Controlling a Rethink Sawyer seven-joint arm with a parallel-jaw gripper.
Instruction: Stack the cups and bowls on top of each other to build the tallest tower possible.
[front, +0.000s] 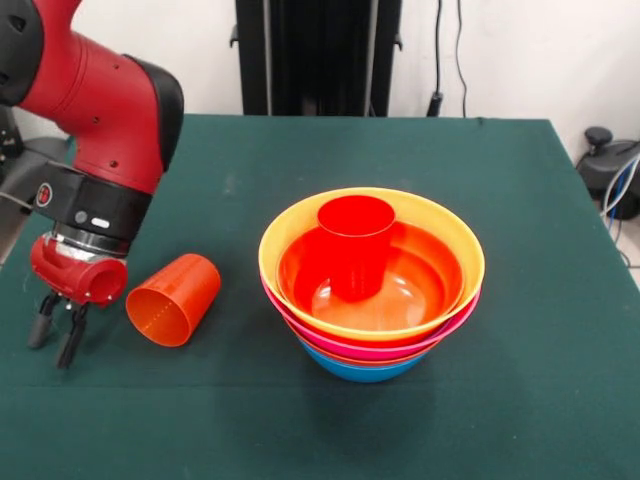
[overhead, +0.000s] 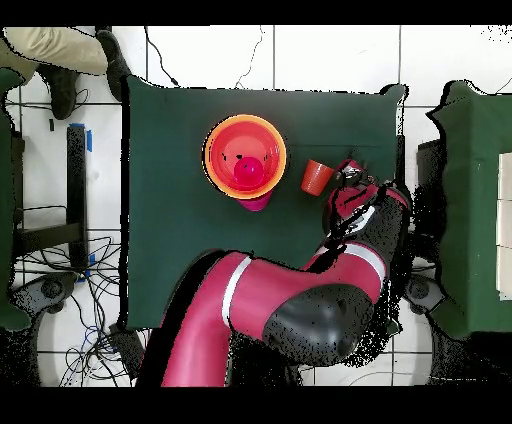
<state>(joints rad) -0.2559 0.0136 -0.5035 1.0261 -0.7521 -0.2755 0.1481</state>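
The tower (front: 372, 300) stands mid-table: nested large bowls with the yellow-orange bowl (front: 285, 235) uppermost, a red bowl (front: 425, 270) inside it, a pink rim (front: 455, 322) below and the blue bowl (front: 362, 370) lowest. The red cup (front: 355, 245) stands upright at its centre. The orange ribbed cup (front: 175, 298) lies on its side on the cloth, left of the tower, mouth towards the camera. My gripper (front: 50, 352) hangs just left of the orange cup, close to the cloth, open and empty. In the overhead view the tower (overhead: 245, 152), the orange cup (overhead: 317, 177) and my gripper (overhead: 349, 170) line up. The small bowls are out of view.
The green table cloth (front: 520, 200) ends close behind my gripper on the left side. A person's legs (overhead: 60, 50) show at the overhead view's top left, off the table. Cables and a black stand (front: 318, 55) lie beyond the far edge.
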